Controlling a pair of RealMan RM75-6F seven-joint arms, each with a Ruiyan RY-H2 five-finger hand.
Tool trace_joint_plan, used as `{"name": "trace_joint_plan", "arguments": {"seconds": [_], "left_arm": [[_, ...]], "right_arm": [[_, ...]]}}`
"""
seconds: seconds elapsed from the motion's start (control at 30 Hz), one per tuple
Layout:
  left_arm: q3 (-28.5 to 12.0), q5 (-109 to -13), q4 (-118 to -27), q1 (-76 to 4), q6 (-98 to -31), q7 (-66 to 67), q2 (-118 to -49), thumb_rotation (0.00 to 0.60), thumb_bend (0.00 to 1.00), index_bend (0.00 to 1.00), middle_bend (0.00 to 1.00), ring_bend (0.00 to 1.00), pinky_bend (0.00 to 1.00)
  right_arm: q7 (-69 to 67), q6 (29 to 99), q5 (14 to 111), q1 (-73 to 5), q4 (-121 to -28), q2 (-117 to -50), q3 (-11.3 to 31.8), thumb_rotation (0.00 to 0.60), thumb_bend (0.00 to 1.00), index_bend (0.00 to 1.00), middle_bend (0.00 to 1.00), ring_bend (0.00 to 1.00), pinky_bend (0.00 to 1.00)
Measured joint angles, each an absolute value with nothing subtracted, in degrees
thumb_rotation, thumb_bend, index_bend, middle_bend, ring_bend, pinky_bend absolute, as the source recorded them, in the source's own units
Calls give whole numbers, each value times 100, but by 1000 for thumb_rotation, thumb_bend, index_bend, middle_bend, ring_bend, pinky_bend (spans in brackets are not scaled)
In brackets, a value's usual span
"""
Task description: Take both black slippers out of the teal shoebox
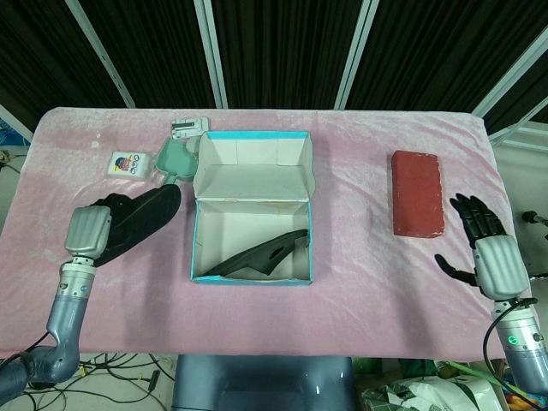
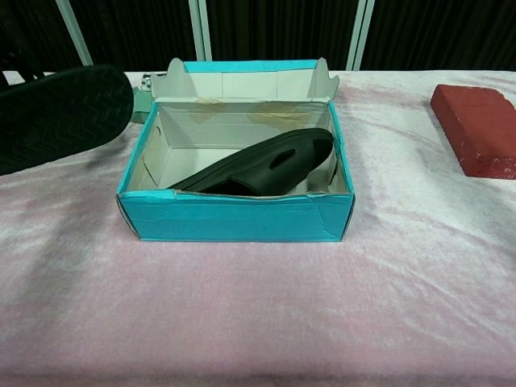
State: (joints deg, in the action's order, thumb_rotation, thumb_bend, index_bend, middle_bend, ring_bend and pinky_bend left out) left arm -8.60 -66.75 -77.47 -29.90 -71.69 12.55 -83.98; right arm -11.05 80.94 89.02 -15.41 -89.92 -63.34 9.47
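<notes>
The teal shoebox stands open in the middle of the pink table. One black slipper leans on its side inside, along the front and right walls. My left hand grips the other black slipper out over the table, left of the box, sole showing to the chest view. My right hand hovers open at the table's right edge, fingers spread, holding nothing, near the red brick.
A teal scoop and a small white clip lie behind the box's left corner. A white card rests at the back left. The box's lid flap stands up at the back.
</notes>
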Motion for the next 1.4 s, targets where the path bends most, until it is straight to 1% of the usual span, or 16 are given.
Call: {"name": "trace_joint_plan", "arguments": {"seconds": [0.03,0.07,0.1,0.17,0.2,0.23,0.3,0.37,0.57,0.67,0.73,0.83,0.97,1.07,1.3,1.4], "left_arm": [[-824,-6643,-7647,-2992,-7125,1443,-8446,600,418,314,438,338,496],[-790,-6604,-7566,-2997,-7072,1641,-8487,600,328,283,388,292,448],[-750,-6536,-7490,-3010,-6983,1914,-8529,600,223,242,326,232,387],[-711,-6400,-7441,-3035,-6847,2324,-8577,600,65,157,212,106,255],[-701,-6289,-7445,-3053,-6763,2568,-8605,600,33,127,176,65,206],[-702,-6208,-7463,-3065,-6716,2713,-8621,600,6,75,121,17,133],[-720,-6106,-7541,-3080,-6668,2862,-8637,600,0,25,73,0,78],[-742,-6102,-7667,-3086,-6639,2821,-8616,600,0,1,48,0,56],[-807,-6167,-8105,-3065,-6531,2423,-8349,600,0,0,40,0,31],[-843,-6175,-8315,-3011,-6491,2204,-8137,600,0,0,50,0,32],[-863,-6198,-8420,-2956,-6577,2168,-8024,600,0,0,65,0,36],[-884,-6290,-8439,-2850,-6890,2154,-7991,600,0,0,91,0,47],[-937,-6417,-8500,-2626,-7405,2004,-7937,600,0,10,128,6,105],[-1003,-6512,-8600,-2435,-7777,1703,-7870,600,0,24,140,6,109],[-1165,-6905,-8985,-1874,-8532,435,-7589,600,0,31,160,6,125],[-1207,-7031,-9093,-1718,-8646,252,-7470,600,0,31,159,6,127]], "right_arm": [[-1139,8035,8997,-1626,-9084,-6291,944,600,165,0,52,0,145],[-1166,7992,9051,-1688,-9148,-6266,941,600,165,0,52,0,145],[-1199,7951,9105,-1743,-9209,-6243,939,600,164,0,52,0,145],[-1287,7821,9244,-1877,-9370,-6189,933,600,165,0,52,0,145],[-1320,7753,9307,-1951,-9438,-6169,930,600,165,0,52,0,145],[-1353,7649,9391,-2058,-9525,-6147,927,600,166,0,52,0,145],[-1380,7477,9519,-2233,-9646,-6132,923,600,166,0,52,0,145],[-1403,7235,9659,-2455,-9773,-6138,921,600,155,0,52,0,145],[-1355,6423,9794,-3155,-10041,-6295,960,600,77,0,53,0,145],[-1240,6023,9751,-3527,-10092,-6473,1036,600,75,0,56,0,145],[-1137,5765,9641,-3763,-10089,-6611,1112,600,79,0,57,0,145],[-1007,5417,9363,-4059,-10020,-6792,1230,600,105,0,58,0,145],[-847,5035,8954,-4365,-9844,-7011,1365,600,119,0,66,0,145],[-705,4785,8653,-4559,-9635,-7187,1432,600,123,0,76,0,145],[-453,4094,7998,-4999,-9015,-7689,1427,600,124,0,84,0,145],[-357,3935,7836,-5139,-8851,-7861,1386,600,123,7,94,0,146]]}}
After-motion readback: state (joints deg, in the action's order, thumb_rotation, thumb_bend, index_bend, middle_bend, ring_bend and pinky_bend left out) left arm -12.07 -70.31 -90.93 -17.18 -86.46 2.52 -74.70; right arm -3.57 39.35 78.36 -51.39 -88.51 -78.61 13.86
